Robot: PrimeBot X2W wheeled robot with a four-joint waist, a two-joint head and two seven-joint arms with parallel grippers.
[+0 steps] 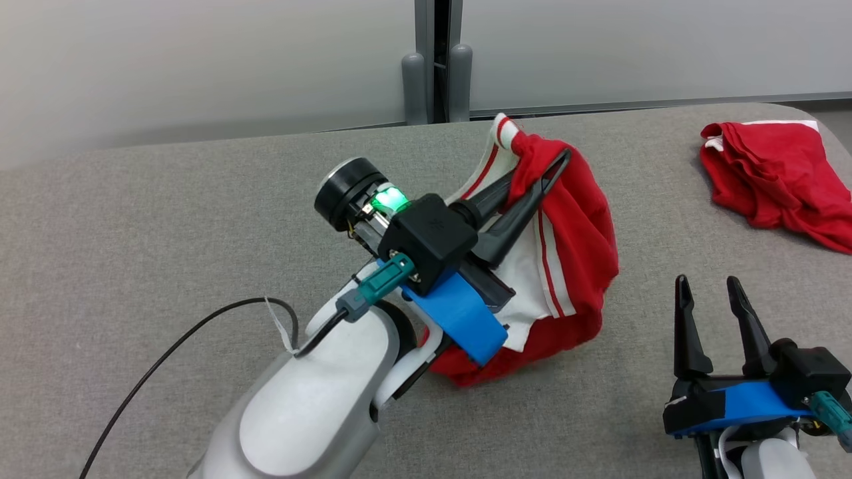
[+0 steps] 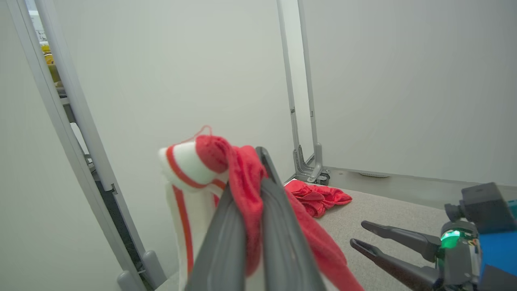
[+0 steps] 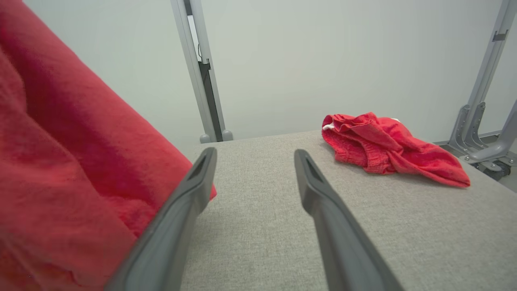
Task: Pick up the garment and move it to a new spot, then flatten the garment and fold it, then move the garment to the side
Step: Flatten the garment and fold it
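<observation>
We have the left gripper point(image 1: 554, 171) clamped shut on the red-and-white garment point(image 1: 579, 219), well left of the crumpled red cloth point(image 1: 772, 176). The right gripper point(image 1: 709, 289) hangs wide open and empty. Let's lift higher so no hem drags. The left wrist view shows the fabric pinched, and the head view adds the bulk hanging below.

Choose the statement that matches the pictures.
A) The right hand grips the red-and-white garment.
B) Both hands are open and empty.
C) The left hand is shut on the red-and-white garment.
C: the left hand is pinched shut on the red-and-white garment, while the right hand stands open and empty.
</observation>
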